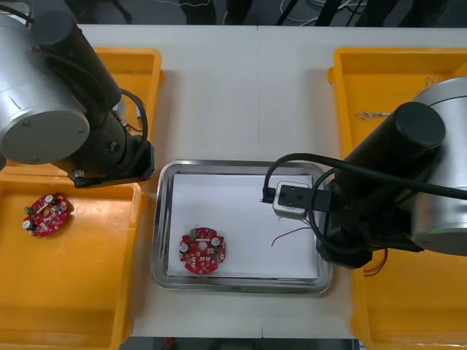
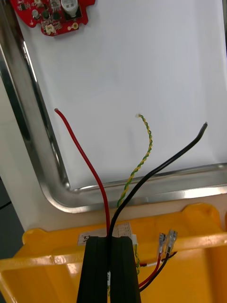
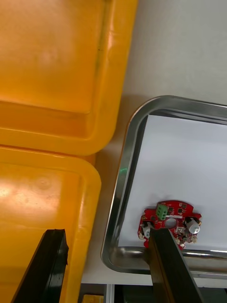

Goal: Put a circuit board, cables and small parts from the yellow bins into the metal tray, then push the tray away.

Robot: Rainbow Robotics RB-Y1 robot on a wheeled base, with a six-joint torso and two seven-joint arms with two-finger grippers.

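At the near left, the near left yellow bin [image 1: 73, 292] holds one round red circuit board [image 1: 47, 214] toward its far left corner. Across the table [image 1: 241, 95], the near right yellow bin [image 1: 408, 306] has loose wires with metal terminals [image 2: 165, 242] lying inside its rim.

The right gripper [image 2: 111, 244] hangs over that bin's rim, just beside the near right corner of the metal tray [image 1: 162, 219]. Its fingers are clenched on a bundle of three cables: a red cable [image 2: 82, 156], a twisted yellow and green cable [image 2: 140, 158] and a black cable [image 2: 165, 163]. All three fan out from between the fingers and cross the tray's shiny rim, with their free ends over the white inside. Whether those ends touch the floor of the tray cannot be told.

A second circuit board [image 1: 203, 251] lies flat in the tray's near left part, close to the near rim.

The left gripper [image 3: 106, 236] is released, its fingers [image 3: 168, 265] standing wide apart. It hovers above the gap between the left bins and the tray's left edge.

Farther off, the far left yellow bin [image 1: 142, 73] is largely covered by the left arm. The far right yellow bin [image 1: 379, 73] holds a thin pale item [image 1: 376, 114], too small to identify.
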